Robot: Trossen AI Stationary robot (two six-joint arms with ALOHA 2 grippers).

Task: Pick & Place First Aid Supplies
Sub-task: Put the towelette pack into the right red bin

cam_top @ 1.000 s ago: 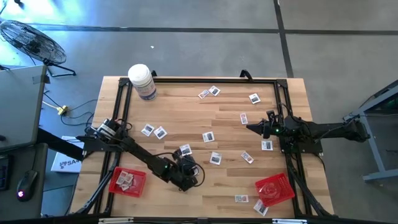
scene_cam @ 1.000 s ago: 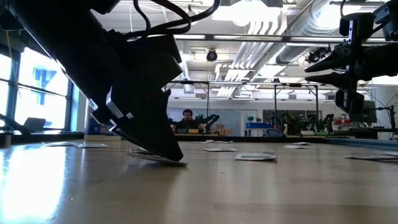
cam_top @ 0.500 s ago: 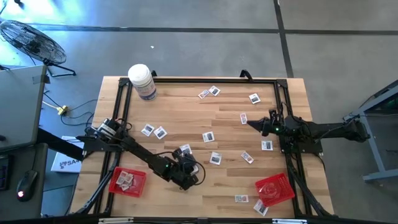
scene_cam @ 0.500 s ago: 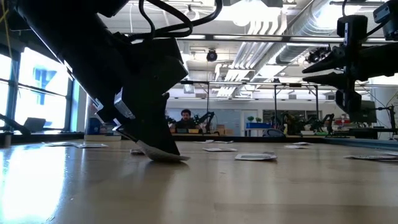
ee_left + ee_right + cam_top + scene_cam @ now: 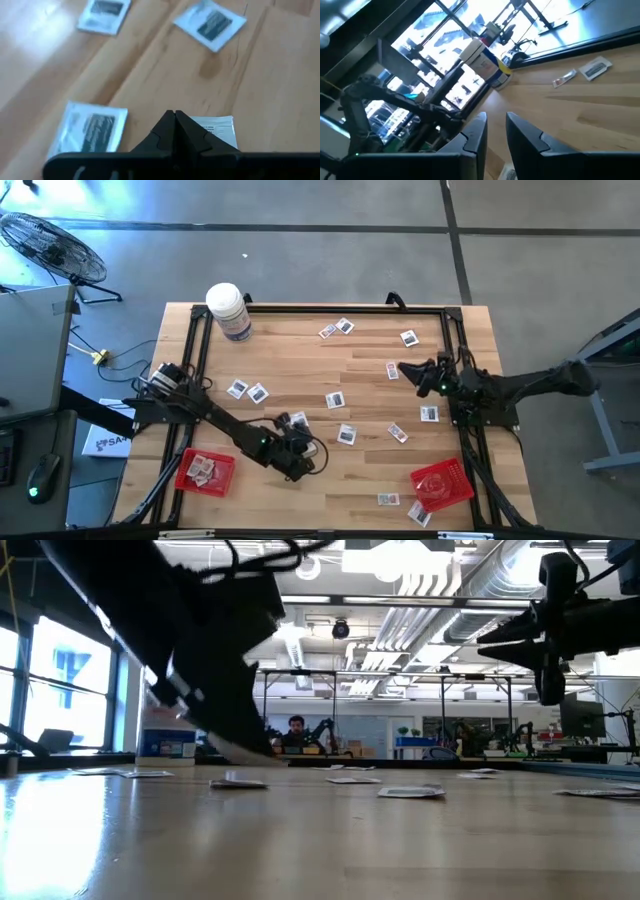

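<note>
the left gripper [image 5: 174,131], fingers pressed together on a packet [image 5: 216,131] and lifted off the table, is still near the left tray [image 5: 205,470] beside it, while the right gripper [image 5: 408,371] hovers slightly open and empty near packets [image 5: 392,369].

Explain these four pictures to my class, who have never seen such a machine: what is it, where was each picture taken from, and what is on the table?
It is a robot with two dark arms, each ending in a two-finger claw. One picture looks straight down on the wooden table; one looks level across it; two come from cameras on the arms' wrists. Small white packets lie scattered, some in the left red tray. A white bottle stands at a corner. The left claw is shut, a packet showing right behind it; whether it pinches one is unclear. The right claw is open and empty.
</note>
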